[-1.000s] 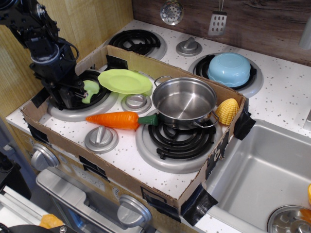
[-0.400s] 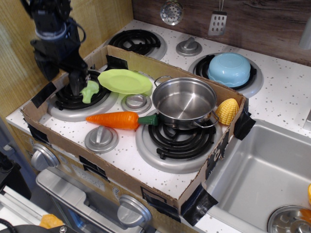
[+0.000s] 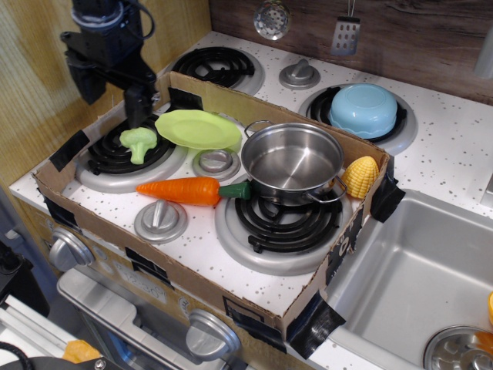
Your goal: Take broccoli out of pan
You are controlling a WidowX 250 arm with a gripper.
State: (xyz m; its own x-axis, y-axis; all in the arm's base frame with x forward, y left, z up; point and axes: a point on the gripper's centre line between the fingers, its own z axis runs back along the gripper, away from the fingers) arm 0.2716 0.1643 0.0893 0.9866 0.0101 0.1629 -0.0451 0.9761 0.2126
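The light-green broccoli (image 3: pixel 138 142) lies on the front-left burner (image 3: pixel 127 158), outside the pan. The shiny steel pan (image 3: pixel 293 162) stands empty on the front-right burner, inside the cardboard box (image 3: pixel 192 270). My gripper (image 3: pixel 112 96) hangs open and empty above and a little behind the broccoli, its two black fingers (image 3: pixel 138 104) pointing down and apart from it.
A lime-green plate (image 3: pixel 198 128) sits between the broccoli and the pan. An orange carrot (image 3: pixel 189 190) lies in front of them, a yellow corn cob (image 3: pixel 360 176) right of the pan. A pale blue bowl (image 3: pixel 363 108) is on the back-right burner. A sink (image 3: pixel 416 285) is at right.
My gripper has let go of the broccoli on the front-left burner and risen up and back, away from it. The broccoli stays on the burner.
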